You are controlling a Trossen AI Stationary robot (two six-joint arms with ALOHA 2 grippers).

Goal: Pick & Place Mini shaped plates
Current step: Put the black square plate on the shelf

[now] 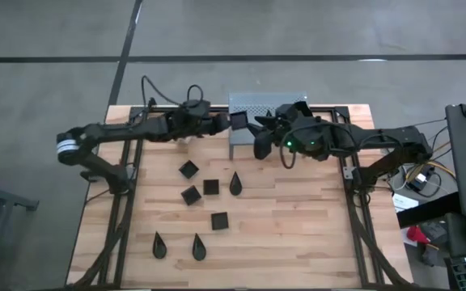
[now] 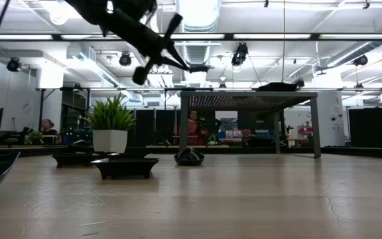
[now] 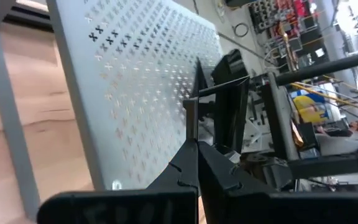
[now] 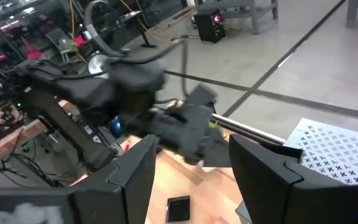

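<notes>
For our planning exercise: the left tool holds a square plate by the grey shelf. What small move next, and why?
Probably carry the square plate onward over the shelf: the left tool is shut on it at the shelf's edge, while the right tool close by stands open and empty.

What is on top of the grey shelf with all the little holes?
Above the grey shelf, the left gripper holds a square black plate at its edge. The right gripper, jaws open, hangs over it too. The arms hide part of the shelf's top.
</notes>
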